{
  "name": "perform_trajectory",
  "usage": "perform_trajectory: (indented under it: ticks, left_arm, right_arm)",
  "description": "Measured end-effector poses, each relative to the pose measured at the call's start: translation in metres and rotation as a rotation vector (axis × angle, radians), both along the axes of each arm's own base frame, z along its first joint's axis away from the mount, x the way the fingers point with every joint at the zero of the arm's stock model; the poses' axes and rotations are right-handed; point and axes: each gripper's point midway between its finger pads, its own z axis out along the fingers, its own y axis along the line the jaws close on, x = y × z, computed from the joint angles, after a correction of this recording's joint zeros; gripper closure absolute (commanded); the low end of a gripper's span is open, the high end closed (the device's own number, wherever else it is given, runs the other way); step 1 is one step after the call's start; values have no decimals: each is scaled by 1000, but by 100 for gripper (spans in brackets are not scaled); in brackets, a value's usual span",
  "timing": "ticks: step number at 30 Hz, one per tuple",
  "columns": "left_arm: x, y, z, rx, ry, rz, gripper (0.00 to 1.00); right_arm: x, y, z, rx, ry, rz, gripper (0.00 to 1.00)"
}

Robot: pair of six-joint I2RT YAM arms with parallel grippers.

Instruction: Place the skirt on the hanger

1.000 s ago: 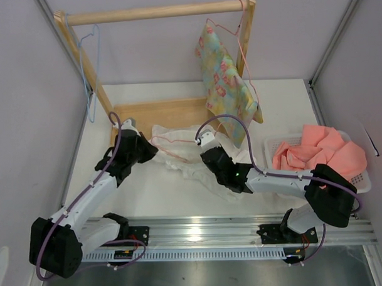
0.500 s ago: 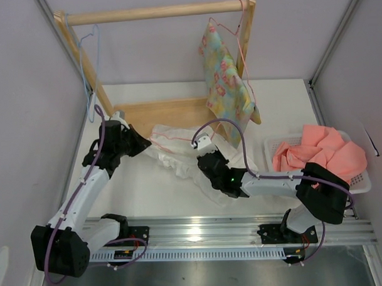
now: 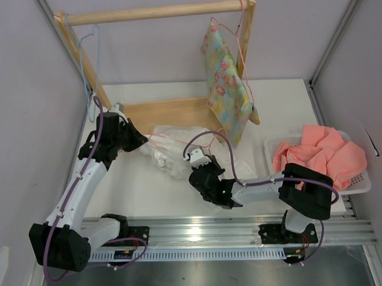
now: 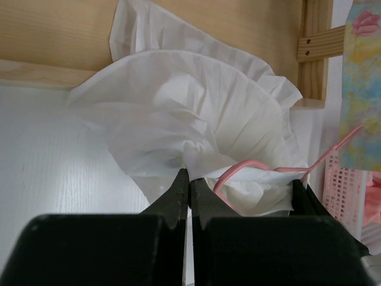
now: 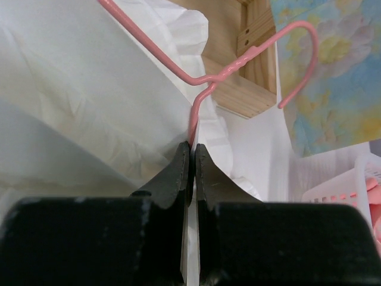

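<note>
The white pleated skirt (image 3: pixel 169 153) lies bunched on the table in front of the wooden rack base. My left gripper (image 3: pixel 139 142) is shut on its left edge; in the left wrist view the closed jaws (image 4: pixel 189 173) pinch the thin fabric of the skirt (image 4: pixel 196 113). The pink wire hanger (image 3: pixel 164 138) lies across the skirt. My right gripper (image 3: pixel 192 154) is shut on the hanger's wire just below its neck (image 5: pixel 191 143). The hanger (image 5: pixel 226 71) points its hook up and to the right, with one arm running over the skirt (image 5: pixel 77 89).
A wooden rack (image 3: pixel 155 12) stands at the back on a flat wooden base (image 3: pixel 165 112). A light blue wire hanger (image 3: pixel 91 58) hangs at its left end, a floral garment (image 3: pixel 230 85) at its right. A white basket (image 3: pixel 362 184) with salmon-pink cloth (image 3: pixel 320 151) sits at the right.
My left arm has drawn back and to the left, pulling the skirt's edge with it. My right gripper has stayed nearly in place with the hanger. Both stayed shut.
</note>
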Motion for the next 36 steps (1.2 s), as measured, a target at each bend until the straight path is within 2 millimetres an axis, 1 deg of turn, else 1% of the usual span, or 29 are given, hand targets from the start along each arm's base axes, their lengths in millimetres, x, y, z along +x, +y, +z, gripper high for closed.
perform_trajectory:
  ticks: [4, 8, 12, 15, 17, 19, 20, 21, 23, 25, 26, 28, 30, 34, 36]
  left_arm:
    - [-2, 2, -1, 25, 11, -11, 100]
    - [-2, 5, -5, 53, 27, -15, 100]
    - [-1, 6, -9, 71, 33, -28, 100]
    - [-1, 6, -9, 77, 30, -39, 100]
    - [-1, 6, -9, 81, 29, -45, 100]
    - [-1, 6, -9, 83, 30, -47, 100]
    - [0, 5, -9, 83, 30, -51, 100]
    - [1, 5, -7, 83, 28, -52, 100]
    - [5, 5, -2, 85, 20, -50, 100]
    - [5, 2, 3, 91, 23, -59, 100]
    - [4, -1, 4, 95, 25, -75, 100]
    - [2, -6, 6, 99, 32, -96, 100]
    - [1, -6, 6, 105, 36, -99, 100]
    - [2, -6, 3, 108, 45, -99, 100]
    - [3, -6, 2, 110, 46, -97, 100]
  right_arm:
    - [1, -3, -9, -42, -13, -52, 100]
    - [2, -7, -8, -41, -32, -105, 100]
    - [2, -9, -6, -4, -35, -180, 100]
    - [0, -11, -5, 0, -42, -214, 100]
    - [-3, -8, -5, 14, -42, -227, 100]
    - [-9, -5, -7, 53, -33, -267, 100]
    - [-12, -1, -10, 101, -30, -298, 100]
    - [-14, 4, -10, 127, -49, -327, 100]
    - [-18, 10, -19, 132, -73, -347, 100]
    - [-30, 8, -32, 106, -106, -331, 100]
    - [-35, 5, -33, 95, -121, -319, 100]
    - [-46, 4, -27, 94, -149, -283, 100]
    - [-50, 3, -17, 119, -167, -266, 100]
    - [-51, -5, 7, 165, -180, -267, 100]
    - [-51, -7, 15, 175, -182, -269, 100]
